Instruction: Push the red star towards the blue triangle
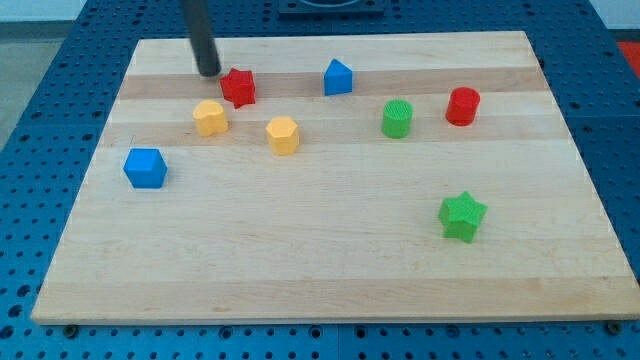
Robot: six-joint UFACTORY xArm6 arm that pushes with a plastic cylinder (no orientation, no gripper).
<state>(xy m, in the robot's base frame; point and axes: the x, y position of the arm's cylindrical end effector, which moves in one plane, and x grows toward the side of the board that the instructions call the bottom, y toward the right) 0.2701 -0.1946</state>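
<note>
The red star (238, 87) lies near the view's top left of the wooden board (330, 270). The blue triangle (338, 77) sits to its right, well apart from it. My tip (208, 72) is just to the left of the red star and slightly above it, close to it or touching it; I cannot tell which.
A yellow block (210, 117) and a yellow block (283, 134) lie below the red star. A blue cube (145, 167) is at the left. A green cylinder (397, 118) and a red cylinder (463, 105) are at the right. A green star (462, 216) is lower right.
</note>
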